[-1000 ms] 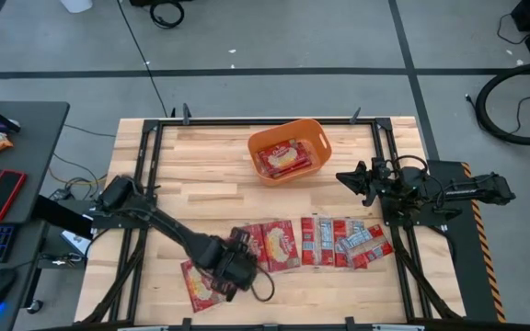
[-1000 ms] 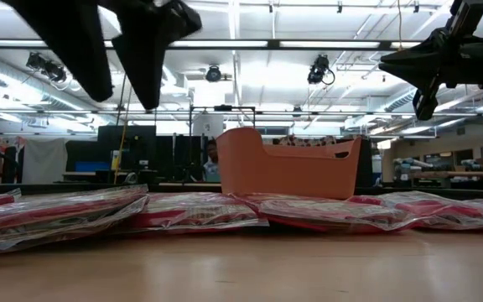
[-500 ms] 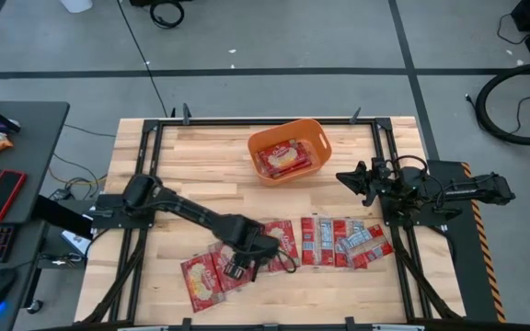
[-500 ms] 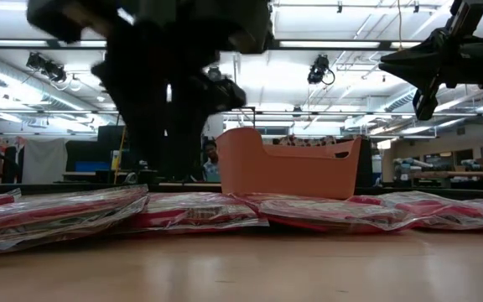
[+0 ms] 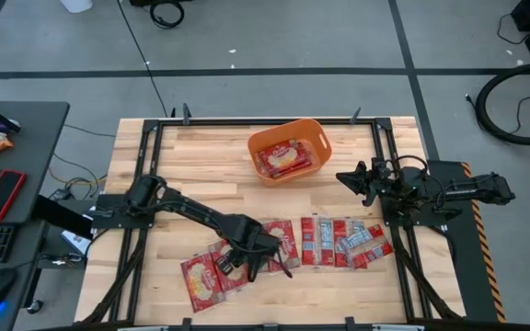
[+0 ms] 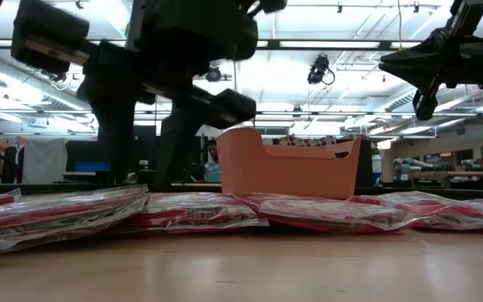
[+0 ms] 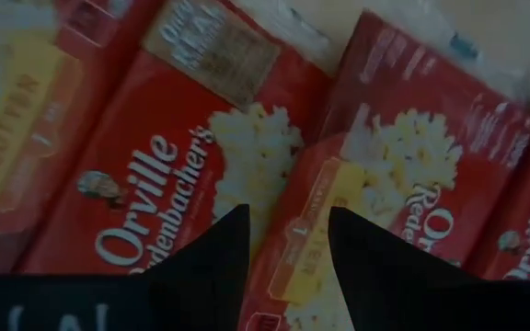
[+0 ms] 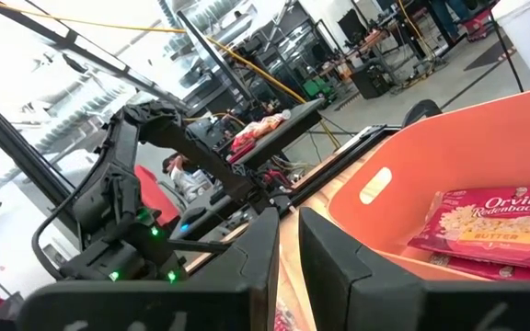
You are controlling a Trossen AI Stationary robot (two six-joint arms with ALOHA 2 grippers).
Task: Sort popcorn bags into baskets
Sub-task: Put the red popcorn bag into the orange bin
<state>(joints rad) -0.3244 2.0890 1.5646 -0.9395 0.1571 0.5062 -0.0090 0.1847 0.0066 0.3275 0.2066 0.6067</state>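
Observation:
Red popcorn packets lie flat in a row near the table's near edge: larger ones with yellow-cream centres (image 5: 280, 241), narrower ones (image 5: 325, 241) to their right, and more (image 5: 201, 280) at the near left. My left gripper (image 5: 258, 262) is open and points down, low over two larger packets (image 7: 247, 147). The orange basket (image 5: 316, 133) stands at the far middle with a packet (image 5: 283, 158) lying flat inside. My right gripper (image 5: 343, 175) waits in the air at the right, with a narrow gap between its fingers (image 8: 267, 239). My left gripper (image 7: 288, 230) comes from above with its open fingers (image 7: 224, 248) over the seam between two larger packets (image 7: 357, 175). I cannot tell whether the fingertips touch them. Both packets lie flat on the table.
Black frame rails (image 5: 145, 156) run along the table's left and right sides. Bare wood (image 5: 201, 170) shows between the basket and the left arm's base. A desk (image 5: 7, 184) with a phone and keyboard stands left of the table.
My left gripper has moved a little toward the table's right and far side. It has come down to just over the packets. The packets have stayed where they were.

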